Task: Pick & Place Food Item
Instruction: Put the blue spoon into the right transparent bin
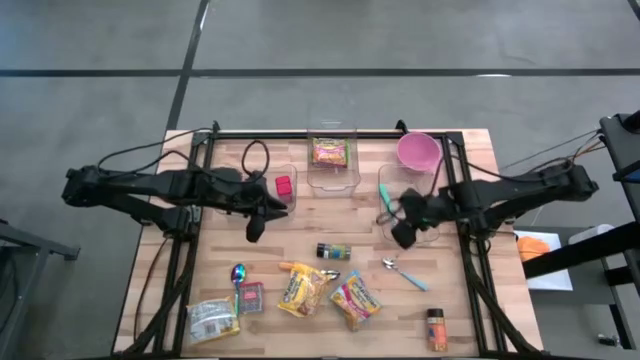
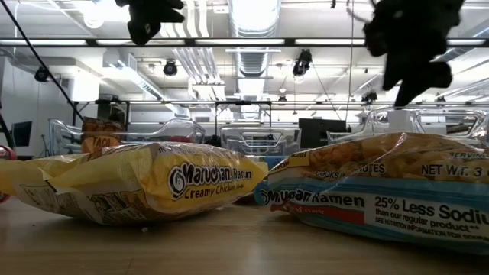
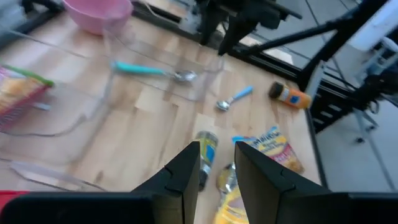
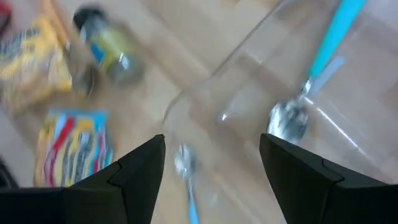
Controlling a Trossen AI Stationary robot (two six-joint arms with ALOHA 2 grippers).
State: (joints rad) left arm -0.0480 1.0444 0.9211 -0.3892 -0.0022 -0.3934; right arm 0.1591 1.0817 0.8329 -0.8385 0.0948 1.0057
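Several ramen packets lie flat on the wooden table's near half: a yellow one [image 1: 303, 288] [image 2: 145, 183] and a blue-and-red one [image 1: 355, 300] [image 2: 382, 191]. Another packet [image 1: 330, 152] lies in the far middle clear bin [image 1: 333, 178]. My left gripper [image 1: 254, 230] [image 3: 216, 163] hangs over the table left of centre, its fingers a narrow gap apart with nothing between them. My right gripper [image 1: 404, 236] [image 4: 211, 155] hangs open and holds nothing, above the near corner of the right clear bin [image 1: 398, 212], where a teal spoon [image 4: 298, 106] lies.
A spice jar [image 1: 334, 250] and a second teal spoon [image 1: 405, 272] lie between the grippers and the packets. A pink bowl [image 1: 418, 150] stands far right. A red thing [image 1: 283, 186] sits in the left bin. A white bag [image 1: 213, 320], a small packet [image 1: 250, 297] and an orange bottle [image 1: 436, 328] lie near the front edge.
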